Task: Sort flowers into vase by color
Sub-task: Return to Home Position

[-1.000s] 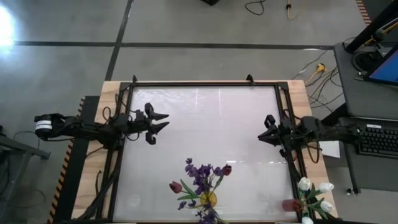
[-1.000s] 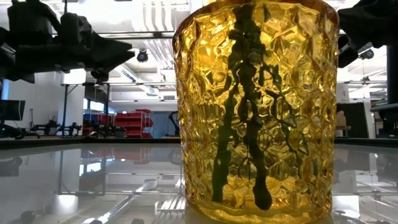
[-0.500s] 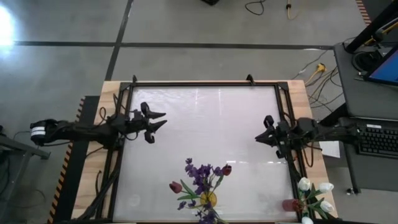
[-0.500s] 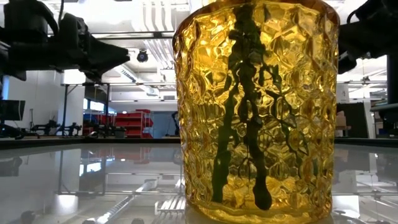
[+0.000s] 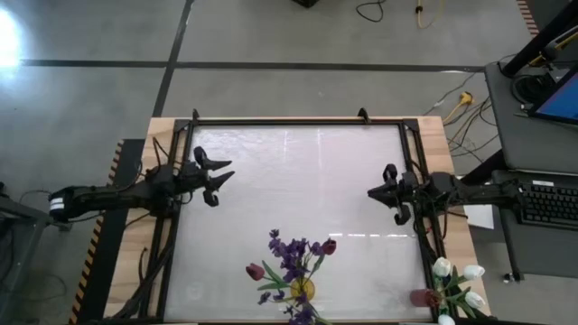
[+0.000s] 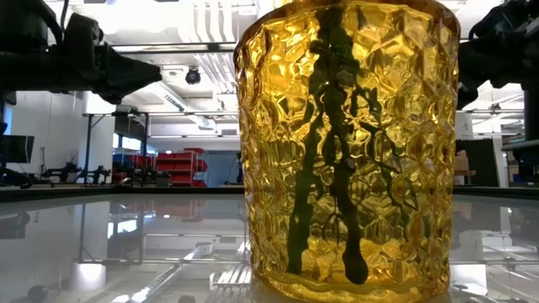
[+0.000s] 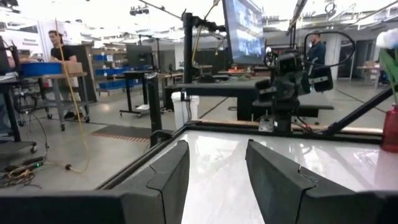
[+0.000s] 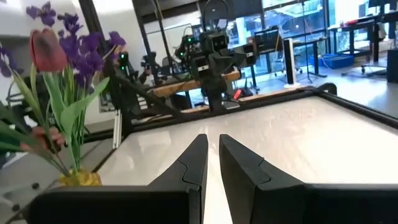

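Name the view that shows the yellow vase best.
The low view: the yellow vase fills it, faceted glass and dark stems plain. The high view shows only a yellow spot under the blooms; the right wrist view, only its top; the left wrist view, nothing.

Left end effector [image 5: 224, 171] pulled back leftward; right end effector [image 5: 373, 192] edged slightly toward centre.
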Controlling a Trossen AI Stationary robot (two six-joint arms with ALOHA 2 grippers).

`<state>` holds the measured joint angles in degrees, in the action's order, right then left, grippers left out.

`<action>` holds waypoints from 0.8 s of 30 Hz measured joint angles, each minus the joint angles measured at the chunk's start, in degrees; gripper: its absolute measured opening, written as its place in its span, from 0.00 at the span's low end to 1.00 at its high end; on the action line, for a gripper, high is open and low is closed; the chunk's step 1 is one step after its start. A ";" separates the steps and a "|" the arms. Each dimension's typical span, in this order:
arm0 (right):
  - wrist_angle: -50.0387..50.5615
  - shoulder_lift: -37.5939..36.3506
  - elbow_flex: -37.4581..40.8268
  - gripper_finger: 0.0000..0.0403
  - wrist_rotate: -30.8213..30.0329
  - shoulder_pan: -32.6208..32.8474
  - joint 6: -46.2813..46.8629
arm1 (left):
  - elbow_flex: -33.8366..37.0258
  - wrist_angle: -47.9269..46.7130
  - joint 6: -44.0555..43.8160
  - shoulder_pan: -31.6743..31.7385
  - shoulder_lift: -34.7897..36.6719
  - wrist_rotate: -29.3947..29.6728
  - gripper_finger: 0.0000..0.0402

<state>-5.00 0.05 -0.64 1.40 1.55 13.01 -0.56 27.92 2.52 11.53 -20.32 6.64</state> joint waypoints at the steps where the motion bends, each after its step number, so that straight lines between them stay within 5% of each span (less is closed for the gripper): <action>1: 0.16 0.08 0.00 0.08 0.06 0.02 -0.54 | -0.04 -2.14 0.00 0.00 1.50 0.01 0.36; 14: 4.08 0.87 0.00 0.08 -0.03 0.02 2.43 | -1.16 -26.87 1.81 -0.02 19.60 -0.09 0.36; 24: 4.10 1.62 0.00 0.08 -0.05 0.02 2.43 | -1.27 -29.41 2.80 -0.02 20.26 -1.77 0.36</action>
<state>-0.91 1.67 -0.64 1.34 1.56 15.44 -1.83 -1.50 5.32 11.51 -0.06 4.86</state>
